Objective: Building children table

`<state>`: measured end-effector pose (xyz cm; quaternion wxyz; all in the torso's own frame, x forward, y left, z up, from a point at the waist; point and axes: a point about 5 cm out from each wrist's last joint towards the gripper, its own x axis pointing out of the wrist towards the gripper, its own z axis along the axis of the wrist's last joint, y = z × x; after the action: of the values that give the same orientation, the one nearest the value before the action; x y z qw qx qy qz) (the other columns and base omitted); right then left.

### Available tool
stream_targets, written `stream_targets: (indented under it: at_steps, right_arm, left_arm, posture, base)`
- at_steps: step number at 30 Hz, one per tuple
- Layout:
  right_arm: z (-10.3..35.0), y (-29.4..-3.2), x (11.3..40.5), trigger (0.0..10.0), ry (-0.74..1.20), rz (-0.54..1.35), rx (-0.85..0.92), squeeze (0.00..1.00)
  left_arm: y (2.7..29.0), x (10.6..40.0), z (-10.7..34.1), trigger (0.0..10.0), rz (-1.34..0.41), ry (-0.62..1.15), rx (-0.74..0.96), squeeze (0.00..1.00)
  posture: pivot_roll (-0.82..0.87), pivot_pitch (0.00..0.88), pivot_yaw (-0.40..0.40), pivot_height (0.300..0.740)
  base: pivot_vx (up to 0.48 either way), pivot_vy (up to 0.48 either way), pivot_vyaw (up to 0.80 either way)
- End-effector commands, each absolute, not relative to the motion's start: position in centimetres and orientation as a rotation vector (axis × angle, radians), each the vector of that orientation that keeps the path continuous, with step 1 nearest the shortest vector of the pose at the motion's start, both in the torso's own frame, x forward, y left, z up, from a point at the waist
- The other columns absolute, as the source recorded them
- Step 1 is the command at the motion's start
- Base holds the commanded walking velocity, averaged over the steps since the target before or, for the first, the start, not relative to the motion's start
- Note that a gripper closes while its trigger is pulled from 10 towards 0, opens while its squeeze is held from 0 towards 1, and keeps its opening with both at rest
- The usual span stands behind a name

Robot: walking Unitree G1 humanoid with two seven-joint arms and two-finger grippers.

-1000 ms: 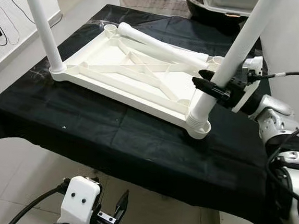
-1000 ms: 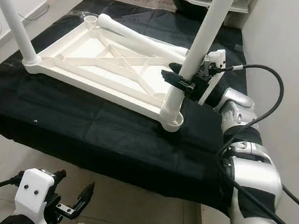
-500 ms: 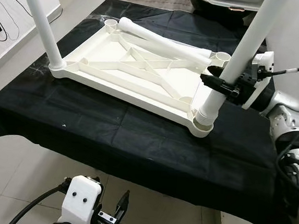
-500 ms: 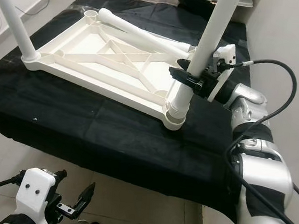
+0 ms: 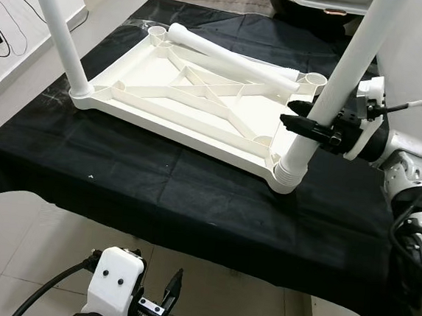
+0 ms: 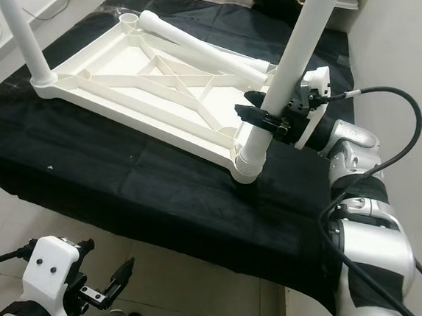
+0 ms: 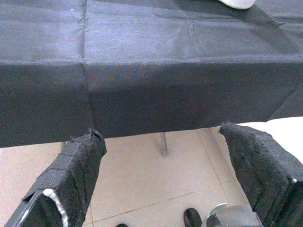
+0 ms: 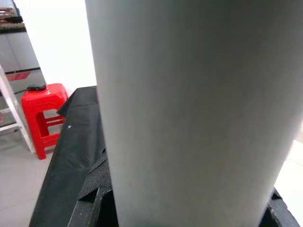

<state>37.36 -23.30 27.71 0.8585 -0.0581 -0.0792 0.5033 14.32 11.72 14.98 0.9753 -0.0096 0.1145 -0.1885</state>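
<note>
Tabletop (image 5: 201,105) upturned on black cloth (image 5: 156,190), tiled floor (image 5: 10,259), perhaps stool (image 8: 40,111)

both upright legs (image 5: 350,67) — tops cropped

Just ahead of my right jaws, the surface (image 5: 156,190), draped in a black cloth (image 5: 192,208) that hangs over its near edge, carries the white upturned tabletop (image 5: 193,105), lying flat on that cloth.
</note>
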Motion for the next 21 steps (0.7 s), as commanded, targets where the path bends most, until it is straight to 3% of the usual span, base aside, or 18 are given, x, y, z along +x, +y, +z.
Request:
stream_targets:
  at_steps: [1, 9, 21]
  right_arm:
    - [24.0, -23.2, 37.2, 0.0, -0.019, 1.064, -0.079, 0.00]
    - [24.3, -22.3, 37.7, 0.0, -0.053, 1.030, -0.097, 0.00]
    - [20.9, -19.2, 36.0, 0.0, 0.054, 1.375, 0.038, 0.00]
  left_arm:
    - [11.7, 14.0, 14.9, 10.0, -0.391, 0.251, -0.017, 0.00]
    - [11.6, 13.9, 15.0, 10.0, -0.393, 0.248, -0.015, 0.00]
    - [11.5, 14.0, 15.0, 10.0, -0.395, 0.247, -0.019, 0.00]
  posture:
    - [0.18, 0.262, -0.029, 0.740]
    - [0.18, 0.263, -0.031, 0.740]
    - [0.17, 0.259, -0.036, 0.740]
  base:
    - [0.000, 0.000, 0.00]
    - [0.000, 0.000, 0.00]
    - [0.000, 0.000, 0.00]
